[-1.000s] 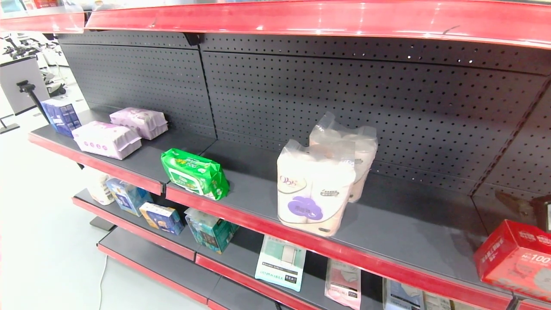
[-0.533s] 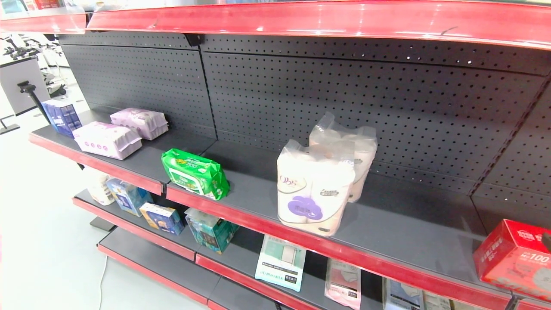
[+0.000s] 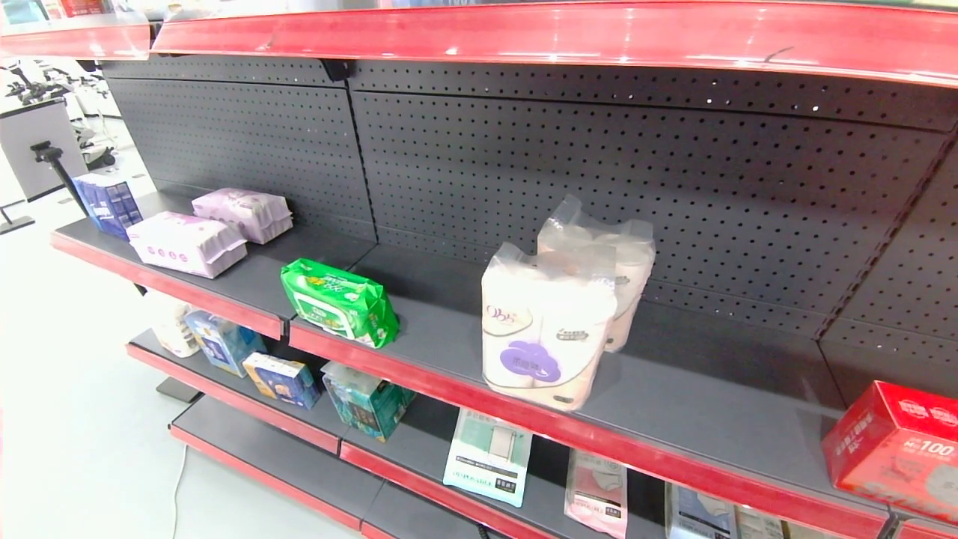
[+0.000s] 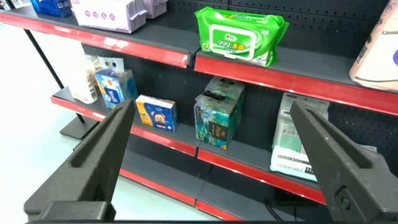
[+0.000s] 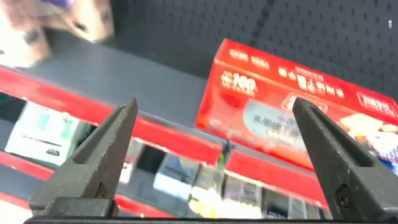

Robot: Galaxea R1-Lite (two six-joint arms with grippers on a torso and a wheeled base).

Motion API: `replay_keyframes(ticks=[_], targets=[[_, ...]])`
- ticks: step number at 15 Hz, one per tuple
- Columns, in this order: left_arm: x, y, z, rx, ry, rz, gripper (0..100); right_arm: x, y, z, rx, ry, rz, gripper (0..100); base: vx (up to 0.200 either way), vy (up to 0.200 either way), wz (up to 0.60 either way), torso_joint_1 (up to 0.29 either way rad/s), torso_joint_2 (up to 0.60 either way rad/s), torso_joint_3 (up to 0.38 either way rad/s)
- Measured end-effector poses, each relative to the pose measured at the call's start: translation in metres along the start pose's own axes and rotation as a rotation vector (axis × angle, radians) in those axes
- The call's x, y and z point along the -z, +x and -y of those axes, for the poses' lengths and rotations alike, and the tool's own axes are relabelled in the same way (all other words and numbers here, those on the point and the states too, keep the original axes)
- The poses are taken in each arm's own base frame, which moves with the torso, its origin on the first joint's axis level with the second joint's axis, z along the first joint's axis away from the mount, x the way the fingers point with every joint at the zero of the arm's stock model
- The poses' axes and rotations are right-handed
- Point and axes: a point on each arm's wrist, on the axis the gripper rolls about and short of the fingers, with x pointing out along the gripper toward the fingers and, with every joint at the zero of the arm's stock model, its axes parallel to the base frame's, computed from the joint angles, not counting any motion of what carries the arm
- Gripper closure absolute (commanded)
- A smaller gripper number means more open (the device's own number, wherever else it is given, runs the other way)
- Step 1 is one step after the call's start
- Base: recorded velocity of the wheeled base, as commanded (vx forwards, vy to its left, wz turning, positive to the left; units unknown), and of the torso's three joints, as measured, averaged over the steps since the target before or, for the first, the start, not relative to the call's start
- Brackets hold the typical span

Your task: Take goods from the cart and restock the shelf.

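Finding a red box (image 3: 894,449) lying flat at the right end of the middle shelf (image 3: 696,404), close behind its red front edge. Holding the right tool (image 5: 214,106) spread wide and gripping nothing, out in front of that box and apart from it, facing its long printed side. Seeing two wrapped packs of toilet rolls (image 3: 546,329) standing upright further left on the same board, one behind the other, well apart from the red box. Noting a green wipes pack (image 3: 338,299) lying tilted beyond them near the front edge, then two pale purple packs (image 3: 185,243) and a blue pack (image 3: 108,203) towards the far left end. Holding the left tool (image 4: 212,107) likewise spread wide and empty, out in front of the shelving, pointing at the tier under the green wipes pack, facing a teal box (image 4: 217,115) and a blue and yellow box (image 4: 155,113) standing there. Spotting a white and green packet (image 3: 488,457) on the tier below the toilet rolls
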Motion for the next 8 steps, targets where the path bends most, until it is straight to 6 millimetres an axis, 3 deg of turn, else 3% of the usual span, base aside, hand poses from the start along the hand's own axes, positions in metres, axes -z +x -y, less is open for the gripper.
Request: replay_keyframes(ticks=[3, 6, 8], targets=[[0.0000, 0.0000, 0.0000, -0.001, 0.000, 0.000, 0, 0.0036, -0.0039, -0.0003, -0.033, 0.072, 0.047, 0, 0.000, 0.000, 0.00, 0.000, 0.00, 0.000], [0.0000, 0.0000, 0.0000, -0.001, 0.000, 0.000, 0, 0.0069, -0.0073, 0.0004, -0.022, 0.305, 0.070, 0, 0.000, 0.000, 0.00, 0.000, 0.00, 0.000], [0.0000, 0.0000, 0.0000, 0.000, 0.000, 0.000, 0, 0.0078, -0.0087, 0.0004, -0.033, 0.320, 0.085, 0, 0.000, 0.000, 0.00, 0.000, 0.00, 0.000]])
